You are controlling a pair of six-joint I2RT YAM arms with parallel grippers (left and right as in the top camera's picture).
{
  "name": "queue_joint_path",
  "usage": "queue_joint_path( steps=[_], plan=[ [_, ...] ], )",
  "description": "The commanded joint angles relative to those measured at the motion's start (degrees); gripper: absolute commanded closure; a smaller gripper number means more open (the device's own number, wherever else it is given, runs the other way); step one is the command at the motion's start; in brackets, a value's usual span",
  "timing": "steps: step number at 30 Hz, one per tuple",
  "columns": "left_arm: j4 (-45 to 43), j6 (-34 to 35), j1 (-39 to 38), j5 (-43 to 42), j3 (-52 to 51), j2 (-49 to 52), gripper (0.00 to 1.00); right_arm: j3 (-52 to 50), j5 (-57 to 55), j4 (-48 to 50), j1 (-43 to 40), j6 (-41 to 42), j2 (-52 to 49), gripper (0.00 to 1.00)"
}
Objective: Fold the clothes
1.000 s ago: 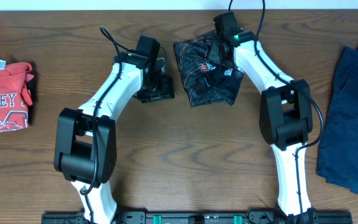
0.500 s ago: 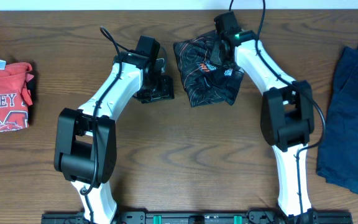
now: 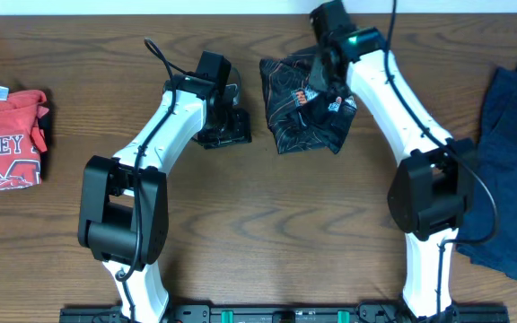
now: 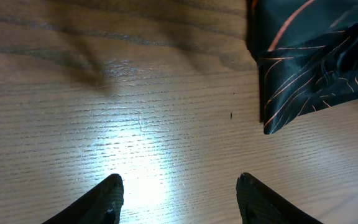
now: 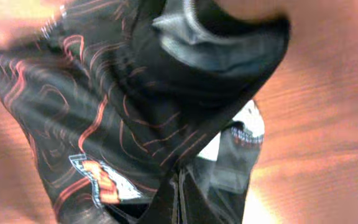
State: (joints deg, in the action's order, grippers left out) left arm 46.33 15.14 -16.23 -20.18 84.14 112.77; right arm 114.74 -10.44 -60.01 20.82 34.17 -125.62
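Observation:
The clothes in hand are a black jersey [image 3: 299, 112] with thin orange wavy lines and small logos, bunched on the wooden table at the back centre. My right gripper [image 3: 322, 77] is over its right part and shut on a fold of the fabric. In the right wrist view the closed fingers [image 5: 180, 200] pinch the jersey [image 5: 123, 93], and its pale collar lining shows above. My left gripper [image 3: 228, 128] hovers just left of the jersey, open and empty. In the left wrist view its gripper [image 4: 179, 186] has only bare wood between the fingers, with a jersey corner [image 4: 303, 62] at the upper right.
A folded red T-shirt [image 3: 5, 142] with white letters lies at the table's left edge. A dark blue garment [image 3: 512, 161] is spread at the right edge. The table's far edge [image 3: 240, 16] runs just behind the jersey.
My right gripper has finished closing on the jersey and moved slightly right and back, pulling the fabric up and narrowing the bundle. The left arm has not moved.

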Motion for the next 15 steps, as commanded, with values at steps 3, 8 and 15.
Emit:
queue_joint_path(
  steps=[3,8,15],
  plan=[
    [0.35,-0.55,0.13,0.13,0.48,-0.11,0.39,0.22,-1.38,-6.54,3.06,3.37,0.04,0.99],
    [0.31,-0.55,0.13,0.13,0.48,-0.11,0.39,0.2,-1.18,-13.2,5.07,4.55,0.04,0.99],
    [0.02,-1.29,0.13,0.13,0.48,-0.11,0.39,-2.47,-2.25,-17.33,4.94,8.0,0.04,0.99]
  ],
)
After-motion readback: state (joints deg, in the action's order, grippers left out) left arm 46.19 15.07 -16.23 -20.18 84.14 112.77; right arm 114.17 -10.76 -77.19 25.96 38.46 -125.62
